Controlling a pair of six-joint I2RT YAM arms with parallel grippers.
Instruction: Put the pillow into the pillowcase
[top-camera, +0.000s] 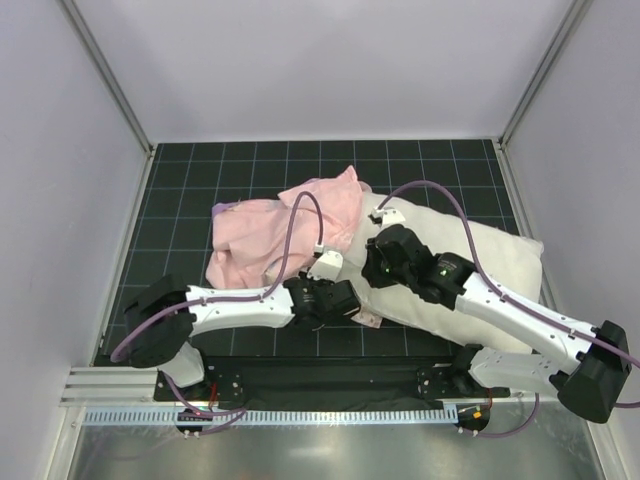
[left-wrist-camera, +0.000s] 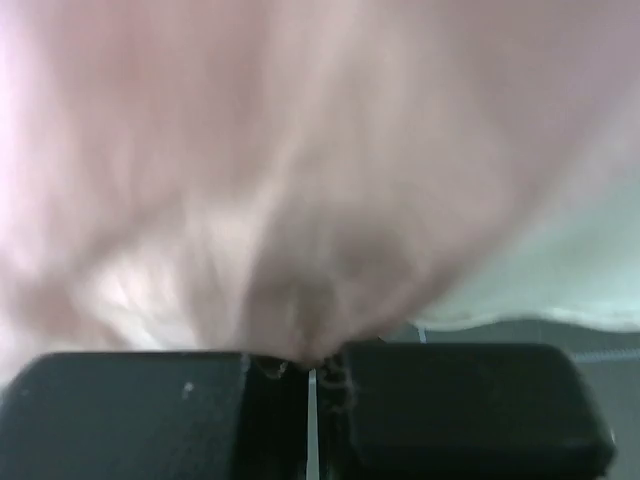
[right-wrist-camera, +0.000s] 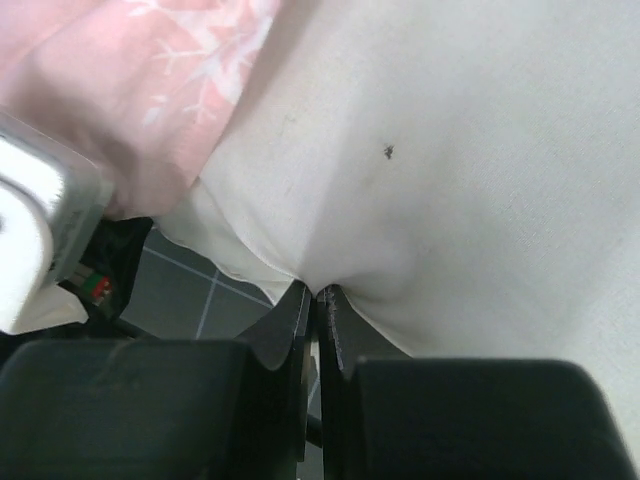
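Note:
The white pillow lies across the right half of the black gridded mat. The pink pillowcase is bunched at centre-left, its right edge draped over the pillow's left end. My left gripper is shut on a fold of the pillowcase, which fills the left wrist view. My right gripper is shut on the pillow's fabric near its left end. A snowflake-printed part of the pillowcase shows beside it in the right wrist view.
The black gridded mat is bordered by white walls at the left, back and right. A metal rail runs along the near edge. Purple cables loop over the pillowcase and pillow.

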